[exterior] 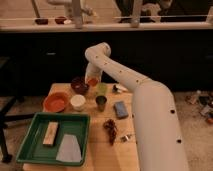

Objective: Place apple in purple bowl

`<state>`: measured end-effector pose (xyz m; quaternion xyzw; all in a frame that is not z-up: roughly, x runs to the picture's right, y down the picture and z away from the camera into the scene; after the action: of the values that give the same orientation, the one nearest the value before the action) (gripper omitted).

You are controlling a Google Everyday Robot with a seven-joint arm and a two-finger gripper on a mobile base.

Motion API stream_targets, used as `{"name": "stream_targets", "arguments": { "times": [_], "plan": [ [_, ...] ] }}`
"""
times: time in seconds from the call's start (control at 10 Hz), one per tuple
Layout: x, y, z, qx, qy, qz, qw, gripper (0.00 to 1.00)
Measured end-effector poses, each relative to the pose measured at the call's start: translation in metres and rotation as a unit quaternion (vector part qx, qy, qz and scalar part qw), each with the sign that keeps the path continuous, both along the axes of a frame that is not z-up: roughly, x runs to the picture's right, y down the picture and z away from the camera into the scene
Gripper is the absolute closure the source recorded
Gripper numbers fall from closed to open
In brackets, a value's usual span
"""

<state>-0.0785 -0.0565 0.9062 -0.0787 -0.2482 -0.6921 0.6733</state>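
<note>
Camera view shows my arm folded over the counter point(95, 145), its tool point(92, 79) down at the far edge just beside the purple bowl point(79, 85). The tool is pressed together on the apple point(92, 81), which shows as an orange-red spot at the bowl's right rim, off the counter. I judge it is carried high there so it can clear the rim before release. The apple is round, so I see no long axis or pointing direction. The orange bowl point(55, 102), white cup point(77, 102) and metal cup point(101, 103) sit nearer me.
</note>
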Motion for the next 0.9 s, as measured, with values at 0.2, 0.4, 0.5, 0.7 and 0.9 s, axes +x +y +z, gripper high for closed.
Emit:
{"name": "stream_targets", "arguments": {
  "times": [0.2, 0.4, 0.5, 0.7, 0.9],
  "plan": [
    [-0.008, -0.004, 0.002, 0.017, -0.012, 0.000, 0.9998, 1.00],
    [-0.018, -0.006, 0.006, 0.031, -0.021, -0.002, 0.9993, 1.00],
    [-0.019, -0.006, 0.008, 0.034, -0.022, -0.003, 0.9992, 1.00],
    [-0.028, -0.008, 0.013, 0.042, -0.031, -0.001, 0.9986, 1.00],
    [-0.034, -0.012, 0.018, 0.055, -0.038, 0.005, 0.9977, 1.00]
  ]
}}
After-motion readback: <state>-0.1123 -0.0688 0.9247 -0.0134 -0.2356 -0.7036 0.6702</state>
